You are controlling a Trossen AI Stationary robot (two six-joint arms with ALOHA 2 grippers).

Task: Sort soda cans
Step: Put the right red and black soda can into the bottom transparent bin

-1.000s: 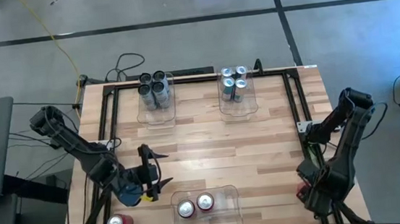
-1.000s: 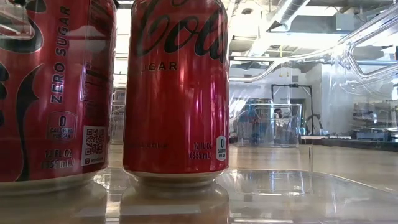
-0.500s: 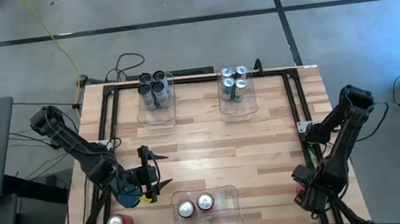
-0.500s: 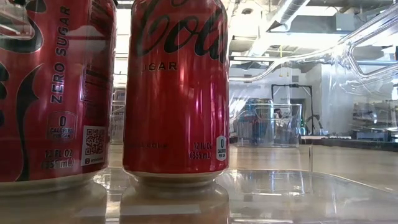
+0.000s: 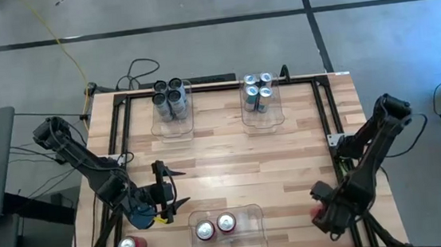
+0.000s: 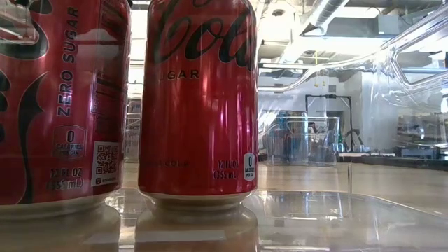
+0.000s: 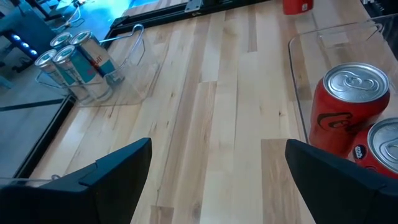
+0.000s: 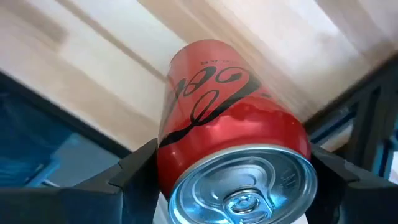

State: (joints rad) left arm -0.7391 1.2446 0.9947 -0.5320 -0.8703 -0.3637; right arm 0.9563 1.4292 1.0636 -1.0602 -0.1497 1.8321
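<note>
My right hand has moved left along the near edge of the big wooden desk, its fingers closed around a small red metal soda can. My left hand has stayed put, wide open and holding nothing.

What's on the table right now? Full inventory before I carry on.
Red soda cans in near bin: two, red, upright, table's near edge.
Loose red can: one, near-left corner.
Red can at right gripper: one, between its fingers, near-right corner.
Dark grey cans: about four, far-left bin.
Silver-and-blue cans: about four, far-right bin.
Clear plastic bins: three.
Left gripper: open, empty, left of near bin.
Right gripper: around the red can.
</note>
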